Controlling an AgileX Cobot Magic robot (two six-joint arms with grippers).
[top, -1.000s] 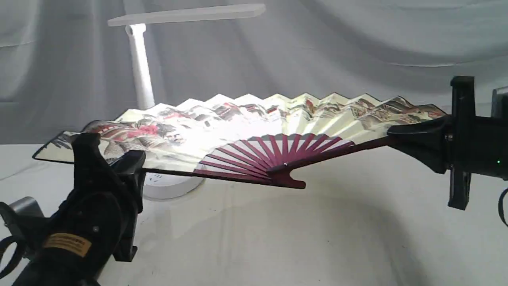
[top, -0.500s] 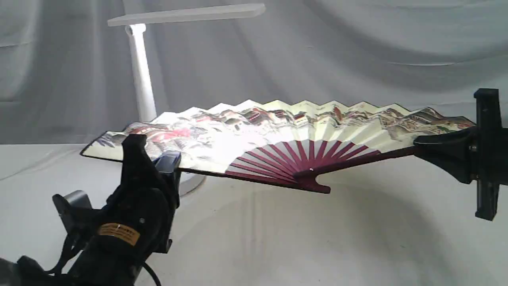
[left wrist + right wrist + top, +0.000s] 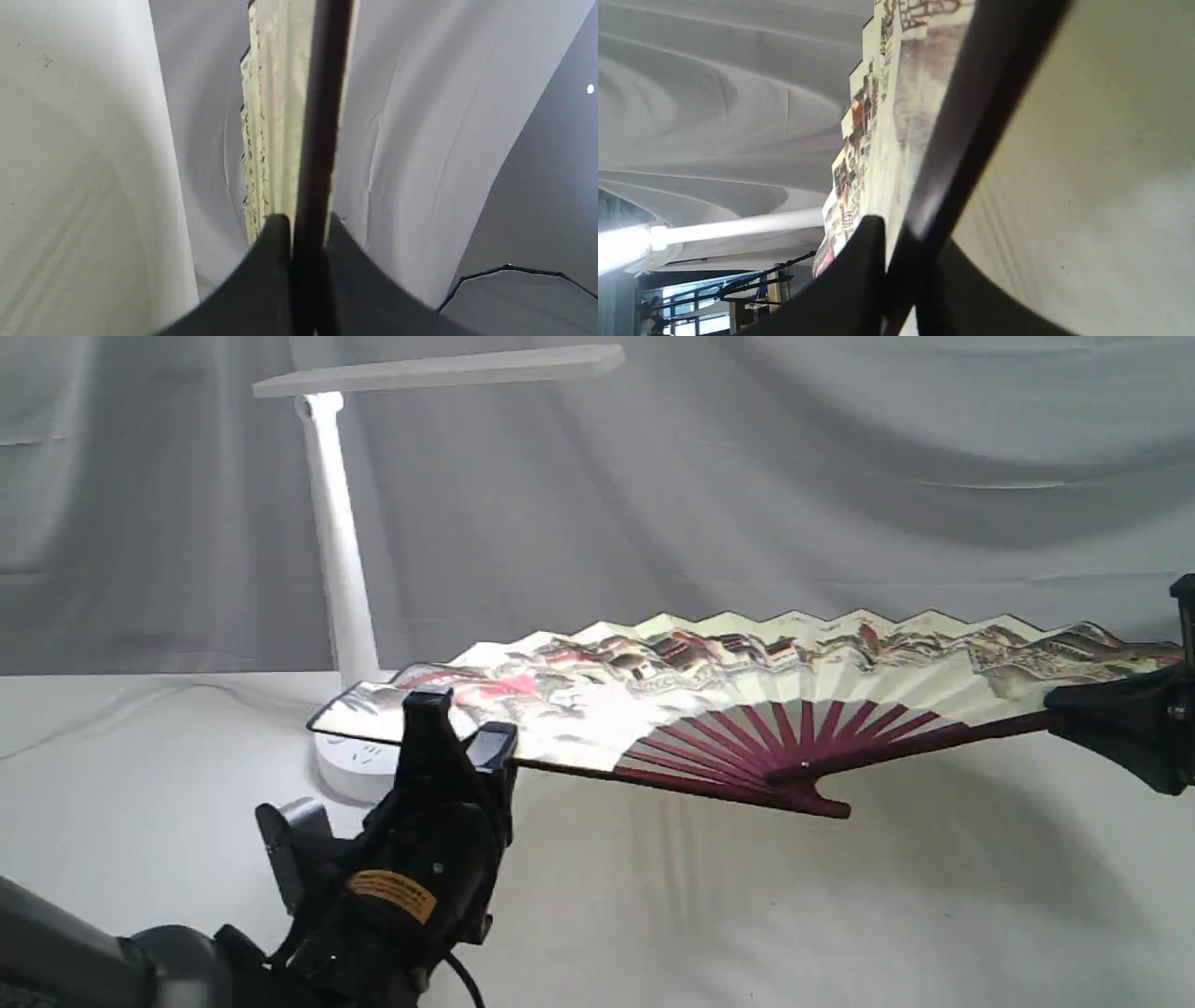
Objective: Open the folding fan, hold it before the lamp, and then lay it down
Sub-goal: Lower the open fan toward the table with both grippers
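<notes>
The folding fan is spread wide and held nearly flat in the air above the table, painted side up, its maroon ribs meeting at a pivot near the front. My left gripper is shut on the fan's left guard, seen edge-on as a dark strip between the black fingers. At the right edge my right gripper is shut on the other guard. The white lamp stands behind the fan's left end, its bar head high above and its round base partly hidden by the fan and left gripper.
A white cloth covers the table and hangs as a backdrop. The left arm's black body fills the lower left corner. A thin cable runs left from the lamp's base.
Both grippers have carried the open fan to the right and lower. The lamp's stem and base, earlier behind the fan's left part, now show more.
</notes>
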